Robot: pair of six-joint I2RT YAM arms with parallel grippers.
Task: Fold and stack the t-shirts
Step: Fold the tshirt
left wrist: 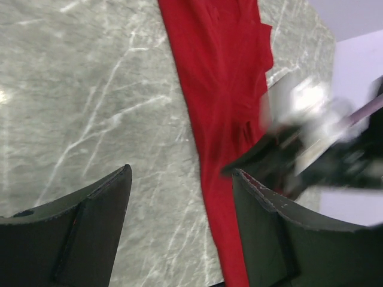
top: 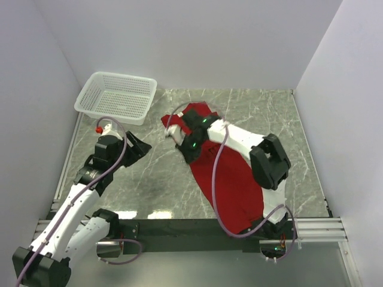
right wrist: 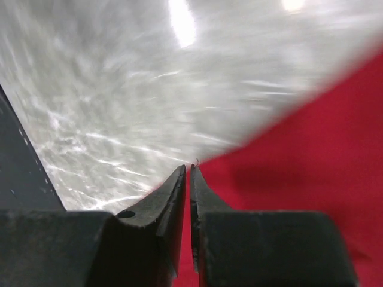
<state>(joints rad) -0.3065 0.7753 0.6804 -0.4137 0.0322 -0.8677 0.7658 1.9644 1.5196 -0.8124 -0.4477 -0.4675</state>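
Deep-red t-shirt [top: 239, 179] on the marble table [top: 161, 179]
It lies right of centre; left tool [left wrist: 182, 173] gapes wide over bare table beside it; right tool [right wrist: 190, 173] is clenched at its upper-left edge; whether cloth is caught, cannot tell.

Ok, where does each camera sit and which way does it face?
Top external: above and behind the bases, looking down on table, basket, t-shirt; left gripper and right gripper show.
Left wrist: on left arm, facing the t-shirt; open left gripper shows.
Right wrist: low over the t-shirt edge; shut right gripper shows.
Shared: the t-shirt.
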